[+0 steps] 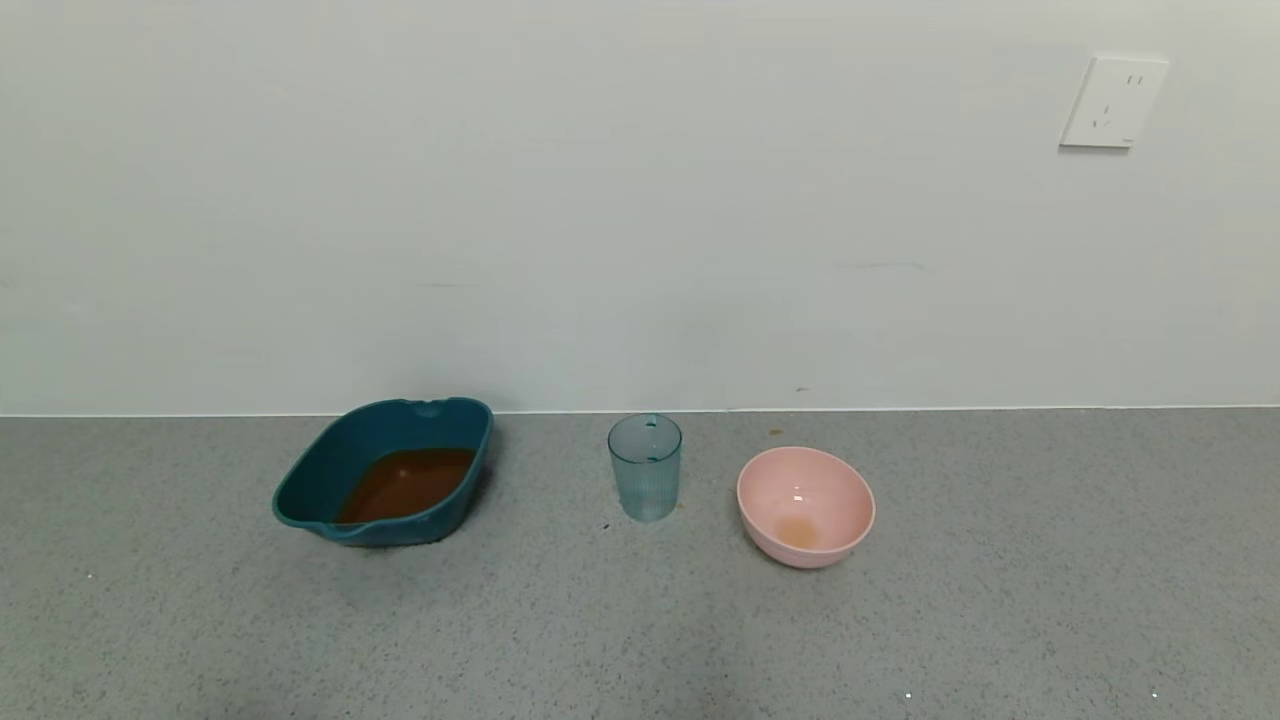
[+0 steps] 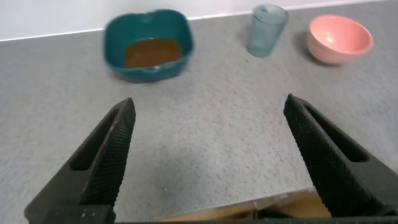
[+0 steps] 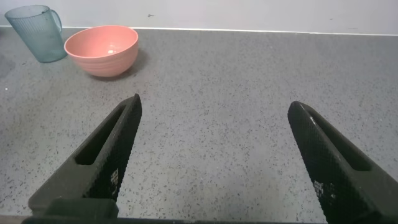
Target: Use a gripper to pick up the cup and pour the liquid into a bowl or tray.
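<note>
Ribbed blue-green cup (image 1: pixel 645 467) is set upright on the grey speckled countertop (image 1: pixel 640 620), between the teal tray (image 1: pixel 300 490) and the pink bowl (image 1: pixel 805 505), apart from both. Reddish-brown liquid (image 1: pixel 405 483) is held in the tray; the cup looks empty (a faint orange stain is seen in the pink bowl's bottom). Left gripper (image 2: pixel 208 155) is held above bare counter, fingers spread wide, nothing gripped. Right gripper (image 3: pixel 214 155) likewise spread wide and empty, well short of the bowl. White wall socket (image 1: pixel 1113 102) is mounted upper right.
</note>
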